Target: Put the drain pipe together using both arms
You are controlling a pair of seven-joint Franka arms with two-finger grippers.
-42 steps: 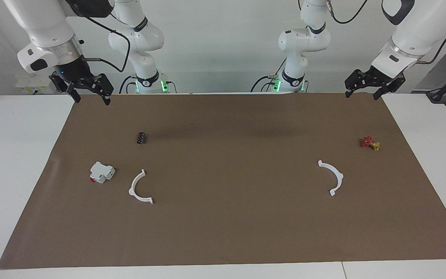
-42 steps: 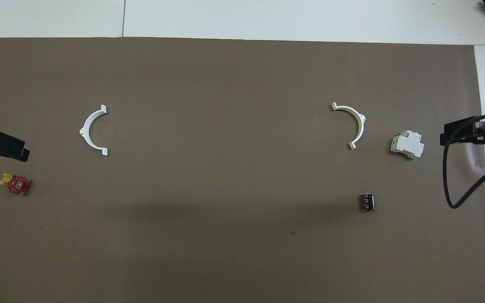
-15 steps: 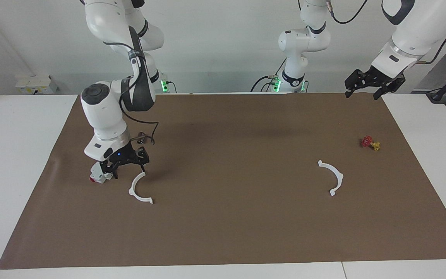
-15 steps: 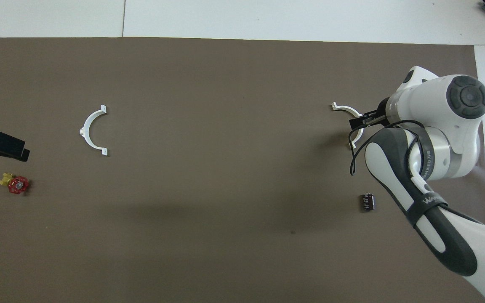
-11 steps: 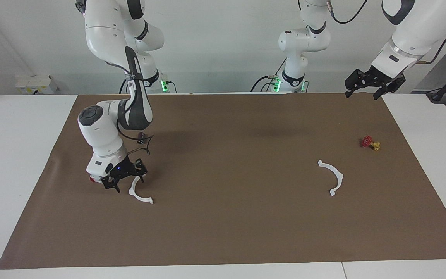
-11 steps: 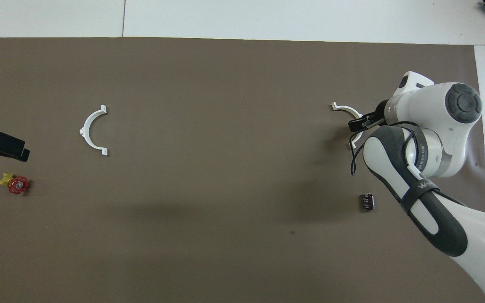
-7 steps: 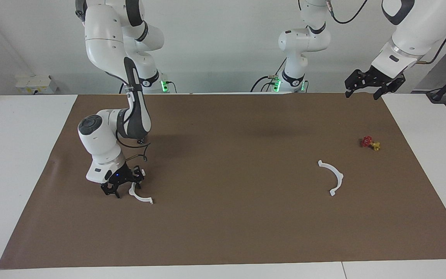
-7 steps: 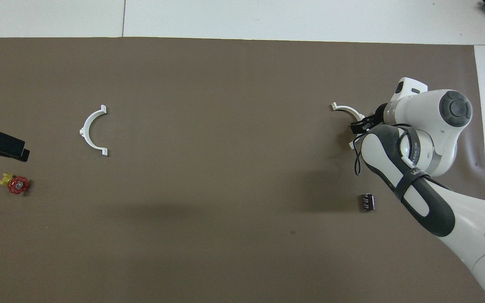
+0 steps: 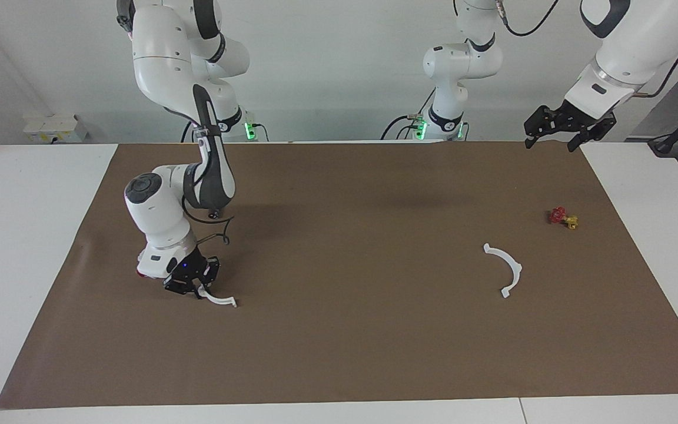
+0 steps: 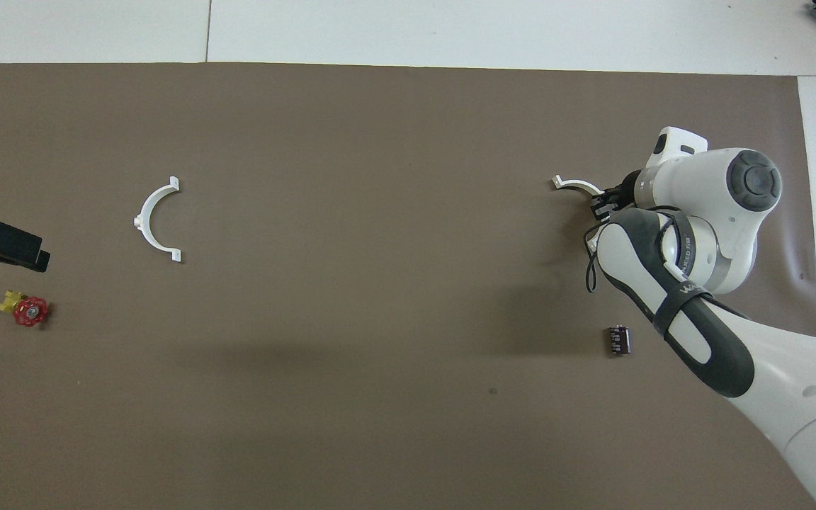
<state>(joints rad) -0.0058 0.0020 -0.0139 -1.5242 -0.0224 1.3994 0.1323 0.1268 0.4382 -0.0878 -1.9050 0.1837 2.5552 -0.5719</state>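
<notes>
1. Not assembled yet: two white half-ring arcs well apart on the brown mat of the tabletop, one toward each arm's end.
2. Right tool down at the mat, pinched shut on the right-end arc; both that arc's ends visible past the fingers, and whether lifted or resting, impossible to tell.
3. Left-end arc untouched, flat on the mat, near a small red and yellow valve.
4. Left tool waiting in the air over the mat's side edge, spread wide, holding nothing.
5. Left to do, by judgement: pick up the second arc, bring both halves together, mate the end tabs into one ring.
</notes>
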